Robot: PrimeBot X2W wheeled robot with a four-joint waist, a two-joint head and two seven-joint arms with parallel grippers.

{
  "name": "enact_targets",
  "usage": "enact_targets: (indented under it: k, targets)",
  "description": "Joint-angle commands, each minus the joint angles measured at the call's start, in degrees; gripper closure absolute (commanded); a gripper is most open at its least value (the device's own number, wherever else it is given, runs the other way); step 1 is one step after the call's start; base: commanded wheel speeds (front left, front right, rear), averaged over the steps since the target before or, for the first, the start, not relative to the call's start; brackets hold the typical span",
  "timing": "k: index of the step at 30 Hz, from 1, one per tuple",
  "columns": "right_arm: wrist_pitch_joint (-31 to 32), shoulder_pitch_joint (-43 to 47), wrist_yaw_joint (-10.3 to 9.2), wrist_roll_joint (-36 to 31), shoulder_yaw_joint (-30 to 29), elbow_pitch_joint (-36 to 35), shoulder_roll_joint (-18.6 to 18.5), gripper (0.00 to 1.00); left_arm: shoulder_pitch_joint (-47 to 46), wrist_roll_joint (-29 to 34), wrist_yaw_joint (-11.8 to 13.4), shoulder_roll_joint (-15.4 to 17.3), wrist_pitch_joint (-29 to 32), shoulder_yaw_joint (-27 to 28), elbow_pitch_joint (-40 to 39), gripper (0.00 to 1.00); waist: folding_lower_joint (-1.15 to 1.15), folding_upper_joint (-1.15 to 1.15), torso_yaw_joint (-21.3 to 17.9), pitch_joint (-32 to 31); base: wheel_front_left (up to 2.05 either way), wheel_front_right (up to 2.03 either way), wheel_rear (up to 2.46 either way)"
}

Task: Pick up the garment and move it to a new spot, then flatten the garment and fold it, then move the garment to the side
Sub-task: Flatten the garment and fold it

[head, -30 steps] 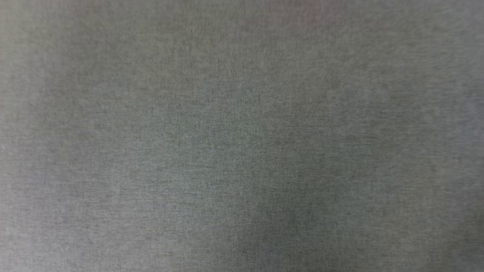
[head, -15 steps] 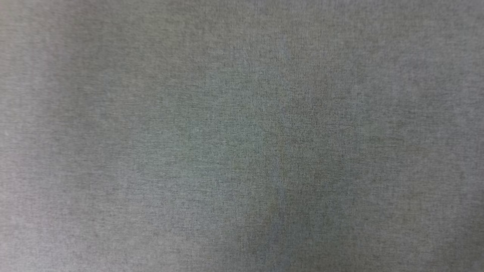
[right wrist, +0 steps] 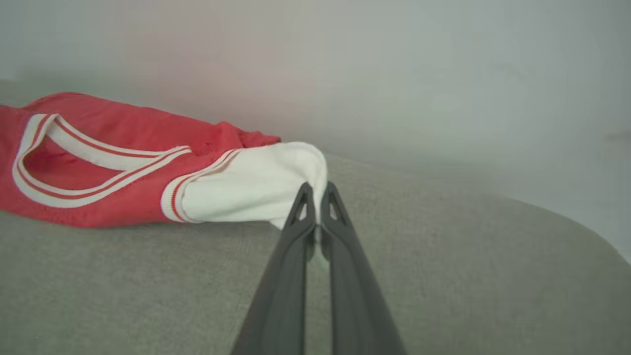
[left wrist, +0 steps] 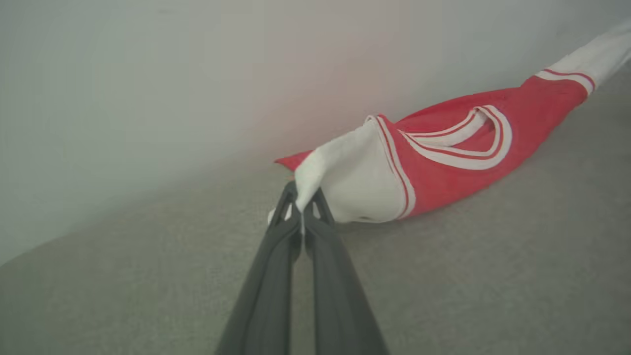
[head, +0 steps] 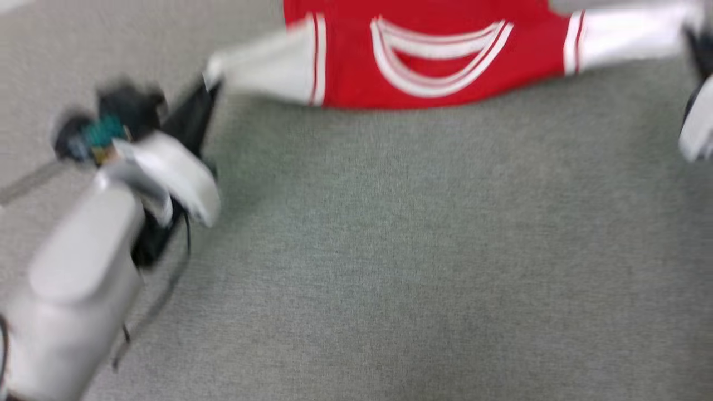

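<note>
Held stretched above the far side of the grey cloth surface (head: 423, 267), the red jersey (head: 345, 67) shows white short sleeves and red-white striped trim at shoulders and neckline. The left gripper (left wrist: 301, 204) pinches one sleeve's end; the right gripper (right wrist: 318, 197) pinches the other.

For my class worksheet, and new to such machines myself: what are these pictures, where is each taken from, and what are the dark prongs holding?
This is a two-armed robot. The blurred wide picture comes from a camera on its head, looking down at a grey surface. The other two come from wrist cameras, each looking along that arm's two dark fingers. The garment, a red shirt with white sleeves, is held above the surface. The left gripper is shut on one sleeve tip, the right gripper on the other, stretching the shirt between them.
</note>
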Motion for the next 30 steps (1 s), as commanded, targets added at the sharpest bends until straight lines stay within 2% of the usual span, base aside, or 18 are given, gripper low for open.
enact_targets:
  k: [1,4,6,9,10,13,23,27,30]
  targets:
    - [0.37,5.86,-0.05,2.0,0.46,-1.77,-1.09,1.0,5.65,-1.15,0.99,0.81,0.74,-0.85,-1.55,1.0,0.0,0.0,-0.35,-5.71,0.0,0.0,0.0]
    - [1.29,11.32,-0.06,4.66,0.76,-3.76,-1.45,1.0,11.94,-2.38,1.49,1.62,2.58,-2.17,-2.93,1.0,0.0,0.0,-0.55,-8.08,0.0,0.0,0.0]
    - [3.71,18.57,-0.06,7.63,1.62,-7.28,-3.08,1.0,19.5,-3.31,3.05,4.32,4.14,-3.43,-6.04,1.0,0.0,0.0,-1.28,-10.94,0.0,0.0,0.0]
    - [4.97,23.37,-0.06,9.03,2.27,-9.85,-4.42,1.0,24.04,-4.21,4.33,5.65,4.44,-3.63,-8.15,1.0,0.0,0.0,-1.24,-12.88,0.0,0.0,0.0]
    - [5.92,27.81,-0.06,9.98,2.39,-12.68,-6.17,1.0,28.19,-5.12,5.44,7.25,4.66,-3.68,-10.28,1.0,0.0,0.0,-1.21,-14.33,0.0,0.0,0.0]
    - [6.87,34.24,-0.06,10.9,1.49,-15.78,-7.86,1.0,33.32,-7.0,7.28,8.81,4.68,-3.29,-13.79,1.0,0.0,0.0,-1.39,-16.3,0.0,0.0,0.0]
    - [9.45,50.48,-0.07,12.78,-5.3,-21.38,-8.83,1.0,45.45,-11.17,11.68,14.27,5.31,-2.36,-22.05,1.0,0.0,0.0,-1.18,-20.2,0.0,0.0,0.0]
    - [12.56,56.83,-0.07,13.78,-8.42,-24.49,-8.75,1.0,49.4,-12.9,12.73,16.62,6.14,-2.17,-25.41,1.0,0.0,0.0,-0.94,-20.83,0.0,0.0,0.0]
    - [15.52,61.61,-0.06,14.32,-11.03,-26.04,-7.04,1.0,51.77,-13.71,14.15,18.21,6.56,-1.9,-26.83,1.0,0.0,0.0,-0.99,-21.39,0.0,0.0,0.0]
